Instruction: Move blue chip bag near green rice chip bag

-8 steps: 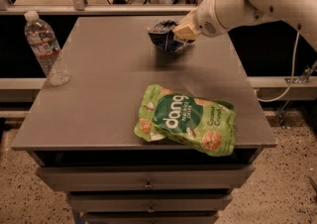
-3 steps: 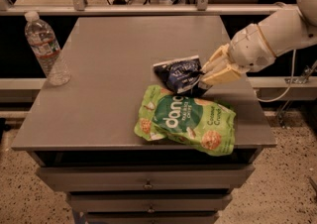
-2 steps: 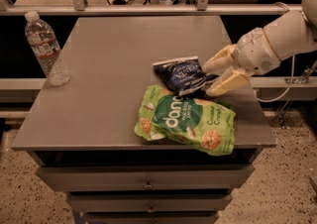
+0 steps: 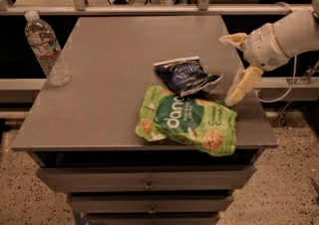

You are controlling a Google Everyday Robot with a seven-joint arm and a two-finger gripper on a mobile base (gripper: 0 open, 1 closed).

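The blue chip bag [image 4: 186, 75] is small, dark navy with white lettering. It lies on the grey table [image 4: 109, 69] right of centre, touching the upper edge of the green rice chip bag [image 4: 187, 120]. The green bag is large and bright, with white "dang" lettering, and lies at the table's front right. My gripper [image 4: 233, 67] is open and empty. It is to the right of the blue bag and apart from it, with one finger [image 4: 241, 85] pointing down over the table's right edge and the other up by the wrist.
A clear plastic water bottle [image 4: 47, 50] stands at the table's left edge. The table has drawers [image 4: 148, 185] below its front. A metal rail [image 4: 149, 7] runs behind the table. A cable [image 4: 289, 87] hangs by the arm on the right.
The gripper carried the blue bag from the table's back to beside the green bag, let go of it, opened, and drew back to the right.
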